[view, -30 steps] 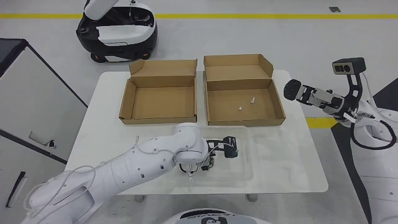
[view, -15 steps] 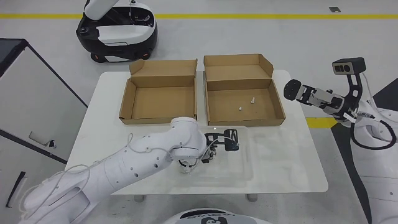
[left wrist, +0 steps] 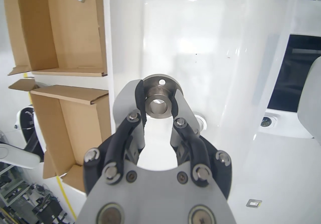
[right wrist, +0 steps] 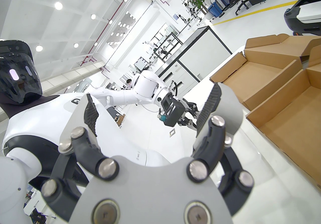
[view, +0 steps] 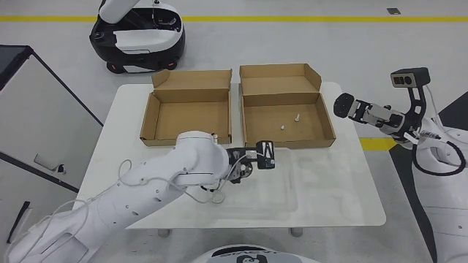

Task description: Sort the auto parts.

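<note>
Steel flanged bushing (left wrist: 160, 83), which I judge dense, rigid and slick, is clamped by its barrel in my left gripper (left wrist: 157, 99), flange on the far side of the grip. The clear tray (left wrist: 180, 34) lies just beyond.

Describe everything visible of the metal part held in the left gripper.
The flanged bushing is dull grey metal: a short thick-walled sleeve with an open round bore, backed by a wider round flange with one small hole drilled through. The left gripper is shut on the sleeve, black pads pressing opposite sides; nothing else touches it. It is held over the translucent white bin, bore facing the wrist camera.
</note>
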